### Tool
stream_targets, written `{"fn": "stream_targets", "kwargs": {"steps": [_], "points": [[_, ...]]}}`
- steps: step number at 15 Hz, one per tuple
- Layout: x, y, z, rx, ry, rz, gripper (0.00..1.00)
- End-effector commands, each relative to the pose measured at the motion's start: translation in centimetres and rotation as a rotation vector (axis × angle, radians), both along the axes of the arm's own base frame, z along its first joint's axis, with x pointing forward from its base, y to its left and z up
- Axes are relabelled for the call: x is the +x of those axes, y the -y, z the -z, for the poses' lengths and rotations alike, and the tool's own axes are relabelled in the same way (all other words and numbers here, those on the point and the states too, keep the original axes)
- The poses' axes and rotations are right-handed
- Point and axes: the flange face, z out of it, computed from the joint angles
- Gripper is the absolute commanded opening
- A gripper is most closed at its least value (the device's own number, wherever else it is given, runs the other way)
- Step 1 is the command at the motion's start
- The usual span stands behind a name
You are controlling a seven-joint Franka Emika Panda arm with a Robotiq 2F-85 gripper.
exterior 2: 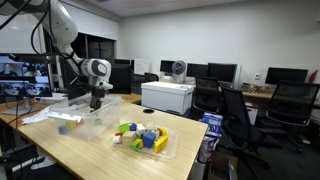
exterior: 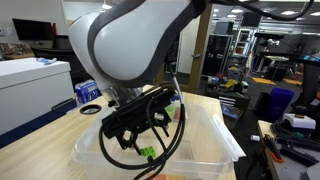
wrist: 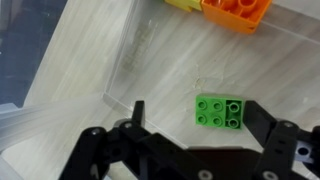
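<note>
My gripper (wrist: 194, 115) hangs over the clear bin (exterior: 228, 135), fingers spread wide, holding nothing. The green brick (wrist: 220, 110) lies flat on the bin floor, closer to 1 finger; closing off-centre like this could shove it sideways.

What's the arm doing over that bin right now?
The arm's end effector hangs over a clear plastic bin on the wooden table, jaws open. In the wrist view a green block lies flat on the bin floor below the end effector, not gripped. An orange block and a yellow block lie further along in the same bin. A second tray of mixed coloured blocks sits beside it.
</note>
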Motion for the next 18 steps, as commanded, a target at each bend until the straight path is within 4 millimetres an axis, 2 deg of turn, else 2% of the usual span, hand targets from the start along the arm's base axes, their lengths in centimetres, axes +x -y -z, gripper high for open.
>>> {"fn": "stream_targets", "kwargs": {"steps": [1, 5, 9, 13, 14, 16, 18], "points": [[-0.1, -0.1, -0.3, 0.003, 0.063, -0.022, 1.0], [-0.1, 0.1, 0.5, 0.017, 0.158, -0.072, 1.0], [-0.4, 1.2, 2.6, 0.047, 0.208, -0.098, 1.0], [-1.6, 2.3, 4.7, 0.091, 0.224, -0.07, 1.0], [-1.8, 2.4, 5.1, 0.124, 0.244, -0.075, 0.78], [-2.2, 2.5, 5.9, 0.178, 0.269, -0.075, 0.67], [-2.8, 3.1, 6.2, 0.201, 0.263, -0.056, 0.52]]}}
